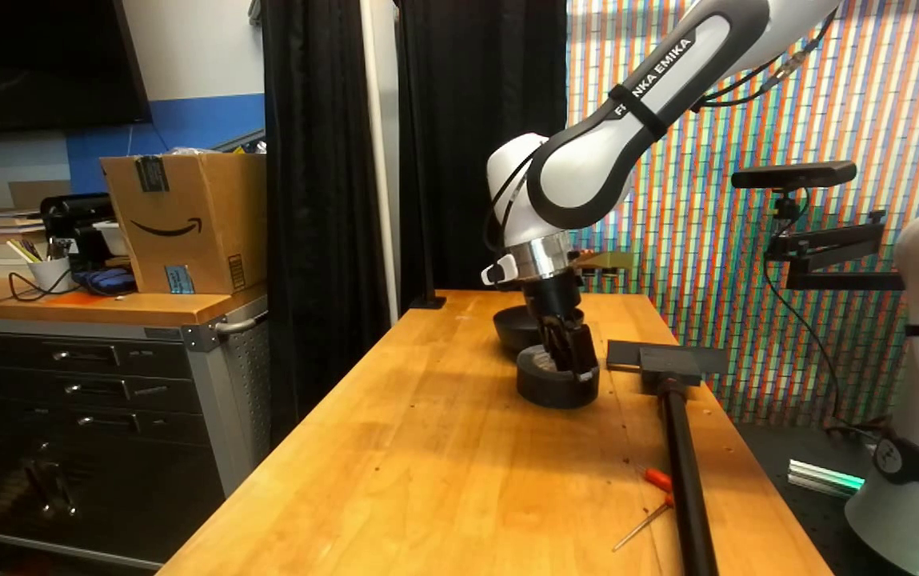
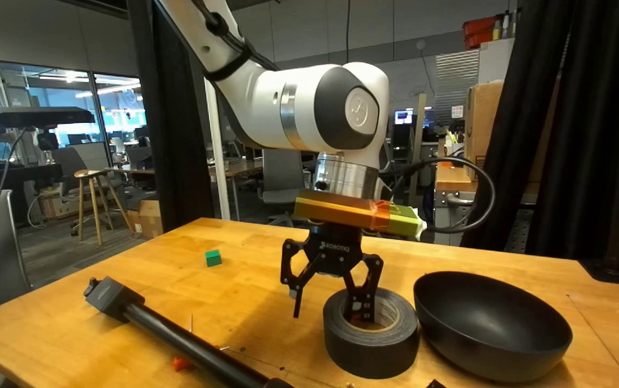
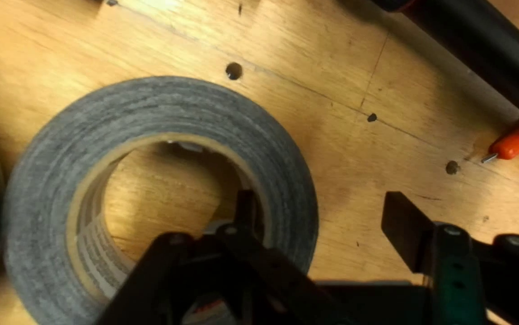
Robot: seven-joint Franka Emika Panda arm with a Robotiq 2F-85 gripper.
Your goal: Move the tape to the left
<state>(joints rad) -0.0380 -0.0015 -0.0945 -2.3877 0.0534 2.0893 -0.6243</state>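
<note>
The tape is a dark grey-black roll lying flat on the wooden table, in both exterior views (image 1: 547, 392) (image 2: 371, 355); in the wrist view the tape (image 3: 169, 104) fills the left half, with a pale inner ring. My gripper (image 2: 329, 317) points down at the roll and is open. One finger is inside the roll's hole, close to its inner wall. The other finger is outside the roll, with a gap of bare table between it and the roll's outer side. The gripper (image 3: 320, 203) shows the same in the wrist view. The lower part of the roll is hidden there.
A wide black bowl (image 2: 492, 323) stands close beside the tape, also in view elsewhere (image 1: 513, 326). A black pole with a flat head (image 1: 687, 472) lies on the opposite side. Red-handled screwdrivers (image 1: 657, 480) lie by the pole. A green cube (image 2: 213, 258) sits farther off.
</note>
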